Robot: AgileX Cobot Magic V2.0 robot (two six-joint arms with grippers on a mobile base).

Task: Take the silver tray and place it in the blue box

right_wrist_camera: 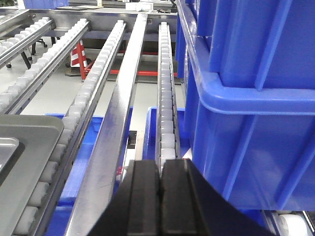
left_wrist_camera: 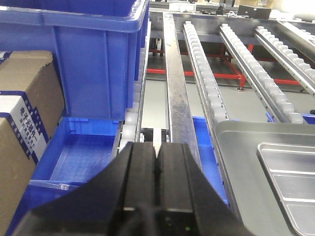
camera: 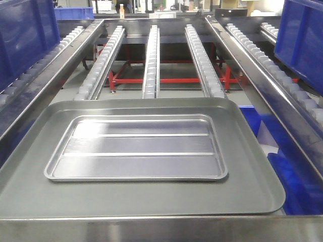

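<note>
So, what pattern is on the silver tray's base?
The silver tray shows lengthwise ridges on shiny metal; clearest in the exterior front-facing view.

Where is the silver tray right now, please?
The silver tray lies centred inside the larger grey tray in the front view, before the roller rails.

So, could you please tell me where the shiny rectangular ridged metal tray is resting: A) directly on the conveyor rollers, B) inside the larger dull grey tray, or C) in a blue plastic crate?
B: the shiny ridged silver tray lies flat within the rim of the larger dull grey tray.
</note>
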